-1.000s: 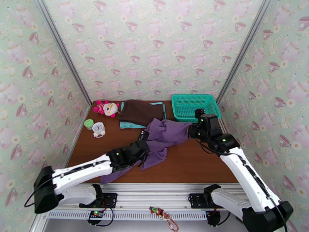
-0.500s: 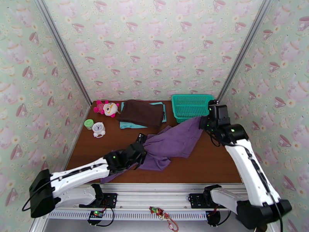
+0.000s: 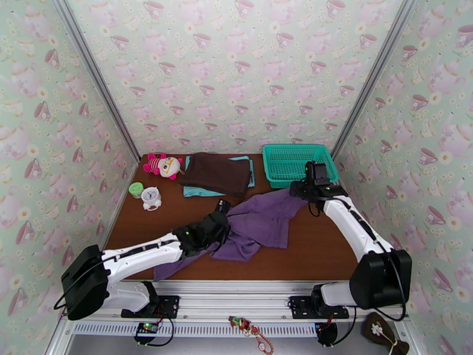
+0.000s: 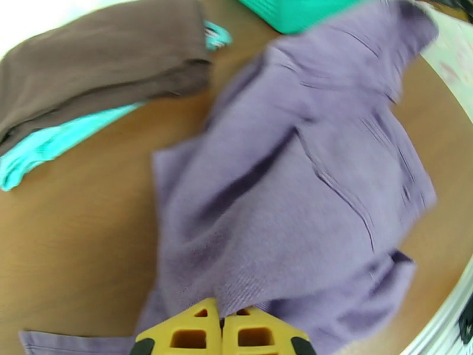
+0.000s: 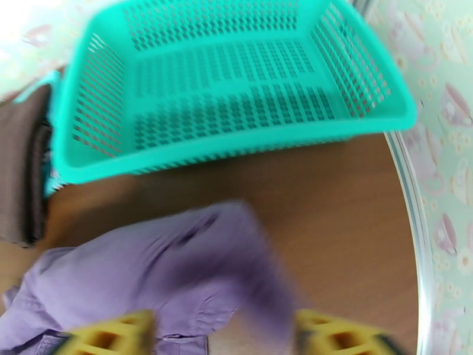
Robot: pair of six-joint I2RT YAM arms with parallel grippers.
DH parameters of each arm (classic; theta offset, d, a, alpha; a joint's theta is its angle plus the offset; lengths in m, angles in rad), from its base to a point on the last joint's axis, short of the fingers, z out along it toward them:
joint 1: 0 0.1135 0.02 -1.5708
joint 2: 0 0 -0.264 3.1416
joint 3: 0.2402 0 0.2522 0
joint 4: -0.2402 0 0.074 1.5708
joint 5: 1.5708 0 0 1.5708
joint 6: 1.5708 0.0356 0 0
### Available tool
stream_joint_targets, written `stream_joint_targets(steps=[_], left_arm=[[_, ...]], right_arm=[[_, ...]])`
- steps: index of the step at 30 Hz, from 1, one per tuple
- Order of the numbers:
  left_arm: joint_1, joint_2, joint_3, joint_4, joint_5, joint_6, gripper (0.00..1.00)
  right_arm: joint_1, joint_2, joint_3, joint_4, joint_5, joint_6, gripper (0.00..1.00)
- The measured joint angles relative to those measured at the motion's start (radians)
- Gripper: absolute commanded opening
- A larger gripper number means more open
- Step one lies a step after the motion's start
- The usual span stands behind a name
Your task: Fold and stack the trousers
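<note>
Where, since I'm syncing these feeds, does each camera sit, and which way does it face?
Top external: above and behind the arm bases, looking down at the table; both arms, left gripper and right gripper show.
Left wrist: on the left arm, facing along its shut yellow fingers onto the trousers.
Right wrist: on the right arm, facing past its open fingers toward the teal basket.
Shared: all three see the trousers and teal basket.

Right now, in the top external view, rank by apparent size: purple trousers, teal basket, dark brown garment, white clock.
1. purple trousers, clearly largest.
2. teal basket and dark brown garment look about alike; I won't rank them.
3. white clock, smallest.
</note>
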Motion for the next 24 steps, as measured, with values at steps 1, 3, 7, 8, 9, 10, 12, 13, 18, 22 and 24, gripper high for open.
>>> stream_joint_targets(steps=[1,3,7,8,9,10,12,13,18,22,24], left_arm=[[0.006,-0.001,0.0,0.004,0.0,0.004,0.6],[0.013,-0.001,0.0,0.008,-0.001,0.008,0.68],[0.011,-0.02,-0.023,0.029,-0.001,0.019,0.73],[0.011,-0.036,-0.035,0.03,-0.001,0.019,0.74],[0.011,-0.051,-0.043,0.03,-0.001,0.019,0.74],[0.011,-0.071,-0.053,0.028,-0.001,0.019,0.75],[0.011,-0.108,-0.066,0.014,-0.002,0.012,0.76],[0.011,-0.129,-0.07,0.002,-0.003,0.003,0.76],[0.011,-0.229,-0.08,-0.076,0.002,-0.055,0.75],[0.014,-0.268,-0.09,-0.147,0.057,-0.11,0.7],[0.016,-0.263,-0.09,-0.189,0.084,-0.145,0.66]], right_arm=[[0.0,-0.045,-0.031,-0.002,-0.019,0.014,0.99],[0.001,-0.126,-0.084,-0.015,-0.06,0.048,1.0],[0.08,-0.226,-0.219,-0.05,-0.121,0.14,0.89],[0.129,-0.233,-0.25,-0.07,-0.121,0.166,0.87],[0.186,-0.233,-0.276,-0.092,-0.119,0.192,0.86],[0.25,-0.233,-0.299,-0.116,-0.112,0.224,0.85],[0.354,-0.235,-0.326,-0.162,-0.09,0.287,0.85],[0.388,-0.239,-0.337,-0.173,-0.083,0.32,0.85],[0.455,-0.277,-0.47,-0.155,-0.065,0.465,0.78],[0.471,-0.252,-0.547,-0.129,-0.065,0.523,0.75],[0.471,-0.218,-0.55,-0.098,-0.064,0.534,0.73]])
